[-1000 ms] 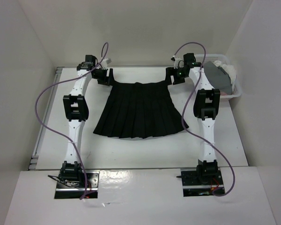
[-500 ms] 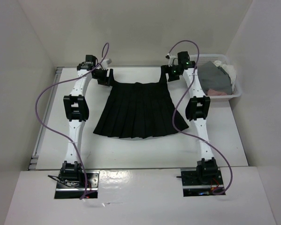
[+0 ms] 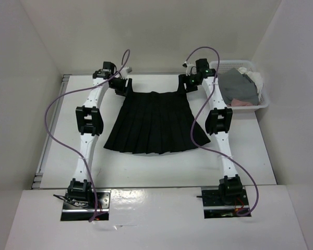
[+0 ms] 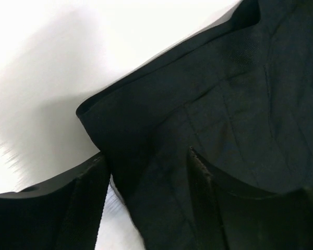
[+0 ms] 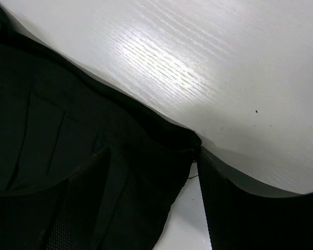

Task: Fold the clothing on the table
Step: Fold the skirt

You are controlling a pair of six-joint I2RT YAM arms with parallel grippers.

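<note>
The clothing, a black pleated skirt (image 3: pixel 154 122), lies flat on the white table (image 3: pixel 156 166), with its narrow waistband at the far side and its wide hem toward the arm bases. My left gripper (image 3: pixel 123 87) is down at the waistband's left corner. In the left wrist view that gripper (image 4: pixel 146 156) is open, its fingers standing either side of the skirt (image 4: pixel 224 94) corner. My right gripper (image 3: pixel 182 85) is at the waistband's right corner. There the right gripper (image 5: pixel 151 152) is open too, with the skirt (image 5: pixel 52 104) edge between its fingers.
A white mesh basket (image 3: pixel 264 101) sits at the far right and holds a grey garment (image 3: pixel 235 86) and a pink cloth (image 3: pixel 241 103). A metal rail (image 3: pixel 51 127) runs along the table's left edge. White walls close in the back and both sides.
The right gripper has shifted slightly left at the waistband's right corner. The left gripper has shifted right onto the left corner. Both pairs of jaws have narrowed.
</note>
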